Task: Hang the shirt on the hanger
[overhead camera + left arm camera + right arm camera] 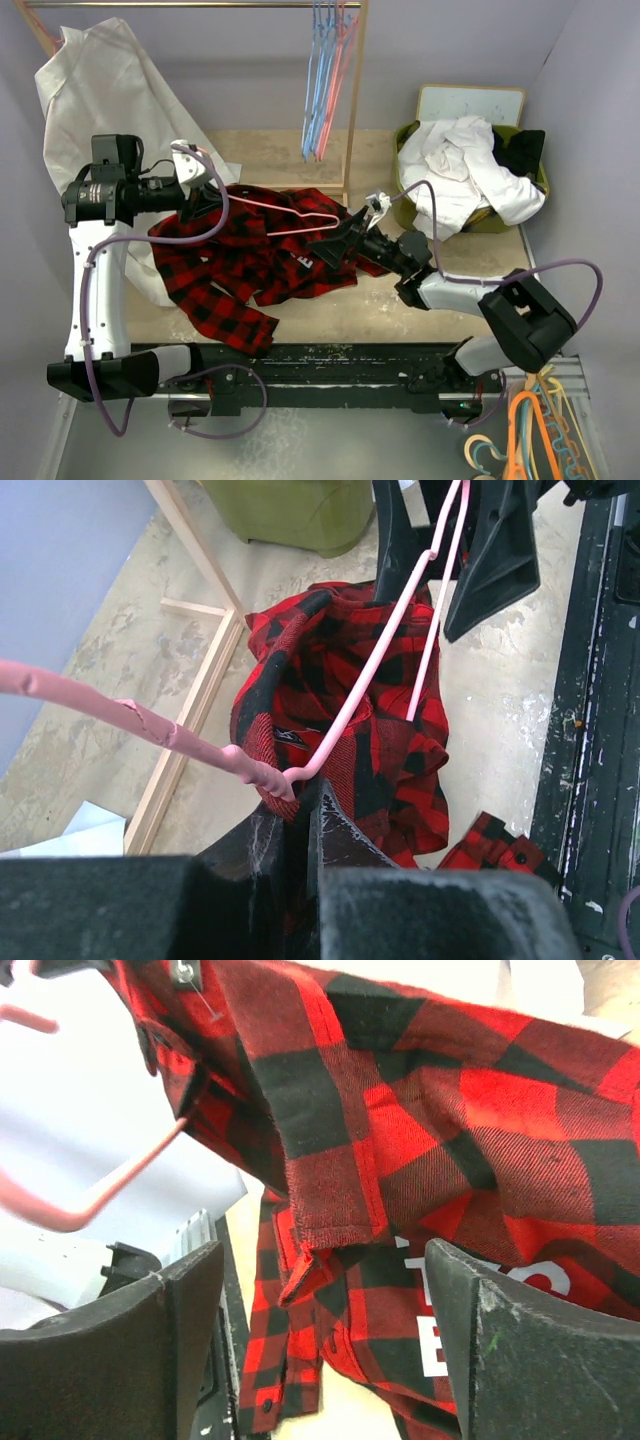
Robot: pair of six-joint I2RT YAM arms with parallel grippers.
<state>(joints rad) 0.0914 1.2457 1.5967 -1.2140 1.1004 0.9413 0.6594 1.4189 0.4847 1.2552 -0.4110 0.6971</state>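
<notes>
The fingers of my left gripper (300, 798) are pressed together on the hanger (370, 665), pinching its thin pink wire just beside the twisted neck. The fingers of my right gripper (320, 1260) are spread wide and hold nothing. Soft plaid cloth hangs in the gap between them, and I cannot tell whether it touches either pad.

The hanger is a slim, smooth triangle. Its long axis runs left to right, from my left gripper (200, 200) out to my right gripper (330, 248), and it is lifted above the cloth. Its right end lies near my right fingers.

The shirt (250, 265) is a thick red-and-black flannel, crumpled in folds on the middle of the table (400, 310). Its length slants from a sleeve at the near left to its bunched body at the far right. White lettering (430, 1350) shows on the side nearest my right gripper.

Just beyond the shirt stands the wooden rack post (352, 120). The green basket (408, 205) is far on the right, and a white garment (100, 90) hangs at the far left. The worn beige tabletop lies bare near and right of the shirt.
</notes>
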